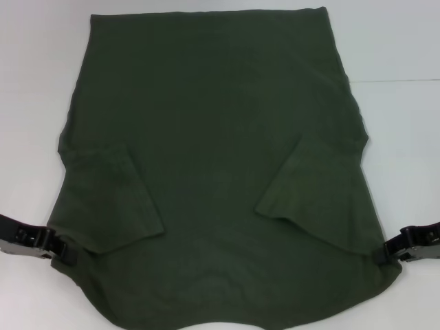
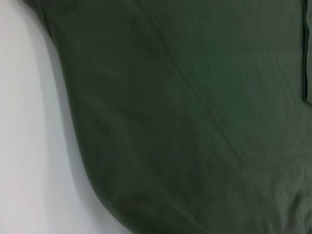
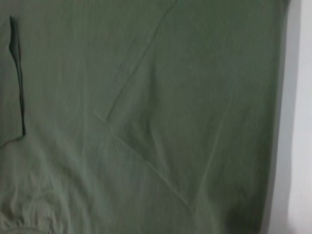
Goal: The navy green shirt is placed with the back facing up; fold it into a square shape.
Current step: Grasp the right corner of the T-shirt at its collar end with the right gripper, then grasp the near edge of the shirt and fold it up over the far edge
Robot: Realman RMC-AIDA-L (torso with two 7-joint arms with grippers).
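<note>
The navy green shirt [image 1: 213, 172] lies flat on the white table, plain side up, and takes up most of the head view. Both short sleeves are folded inward over the body, the left sleeve [image 1: 113, 206] and the right sleeve [image 1: 309, 185]. The curved neckline is at the near edge. My left gripper [image 1: 67, 254] sits low at the shirt's near left edge, touching the cloth. My right gripper [image 1: 380, 254] meets the near right edge in the same way. The left wrist view shows the shirt [image 2: 195, 122] with its rounded edge on the table. In the right wrist view the shirt [image 3: 146, 122] nearly fills the picture.
White table [image 1: 27, 103] shows around the shirt on the left, right and far sides. The shirt's far hem [image 1: 206, 14] runs close to the top of the head view.
</note>
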